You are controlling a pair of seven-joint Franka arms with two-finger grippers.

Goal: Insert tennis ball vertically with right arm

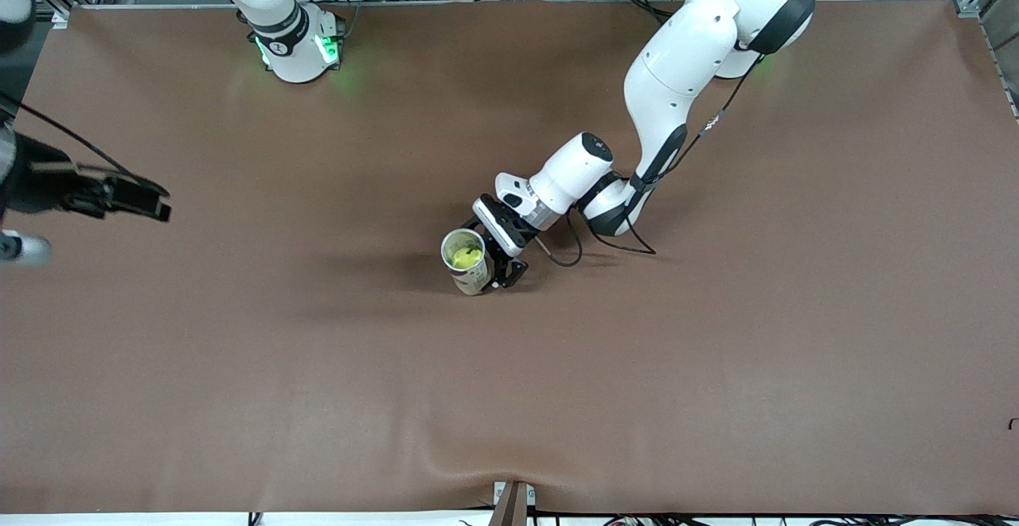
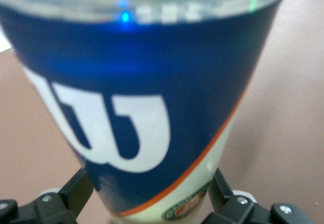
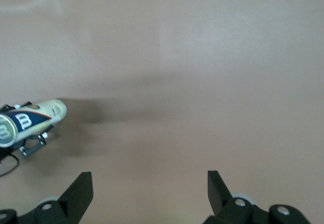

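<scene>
Now, operator, your scene:
Right gripper (image 1: 163,212): moves with fingers spread, above bare table (image 1: 716,367), well apart from the can.
Can (image 1: 468,262): upright mid-table, tennis ball (image 1: 466,256) inside.
Left gripper (image 1: 500,259): fingers spread, flanking the can.

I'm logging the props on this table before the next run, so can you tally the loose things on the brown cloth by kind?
Blue-and-white cylindrical tennis ball can, standing upright between the open fingers of the left gripper: 1
Yellow-green tennis ball, inside the can: 1
Total: 2
The right gripper moves open, holding nothing, over the right arm's end of the table.
</scene>
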